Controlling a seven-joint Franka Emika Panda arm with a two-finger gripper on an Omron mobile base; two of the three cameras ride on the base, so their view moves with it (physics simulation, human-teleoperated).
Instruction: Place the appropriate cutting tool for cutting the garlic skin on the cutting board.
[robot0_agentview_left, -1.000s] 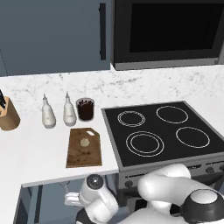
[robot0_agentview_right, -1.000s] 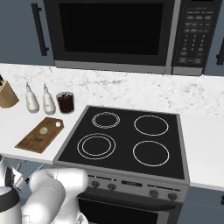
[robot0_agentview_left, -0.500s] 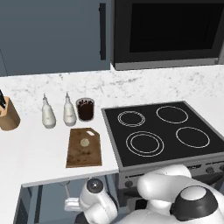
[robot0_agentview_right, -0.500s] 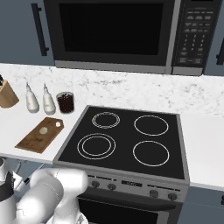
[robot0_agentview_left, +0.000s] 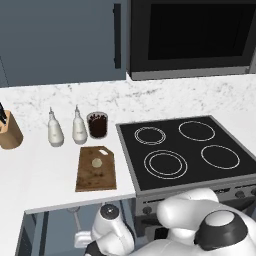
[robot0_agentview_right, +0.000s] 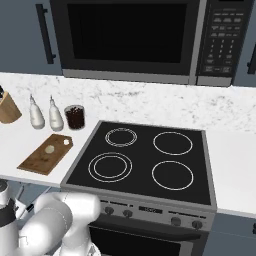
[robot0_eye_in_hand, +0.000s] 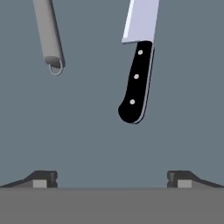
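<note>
The cutting tool (robot0_eye_in_hand: 137, 83), a knife with a black riveted handle and a silver blade, lies on a flat grey-blue surface in the hand view. Its blade runs off the top edge. My gripper (robot0_eye_in_hand: 111, 177) is open just below the handle end, touching nothing. The dark brown cutting board (robot0_agentview_left: 96, 175) lies on the white counter left of the stove, with the pale garlic (robot0_agentview_left: 97, 162) on it. Both show again in the right base view as the cutting board (robot0_agentview_right: 40, 159) and the garlic (robot0_agentview_right: 49, 148). My arm reaches down below the counter edge.
A grey metal utensil handle (robot0_eye_in_hand: 48, 33) lies left of the knife. On the counter stand a tan knife block (robot0_agentview_left: 10, 131), two white bottles (robot0_agentview_left: 55, 131), and a dark jar (robot0_agentview_left: 97, 125). The black stove (robot0_agentview_left: 185, 150) is right of the board.
My arm's elbow has shifted slightly left and down in front of the stove. The things on the counter have not moved.
</note>
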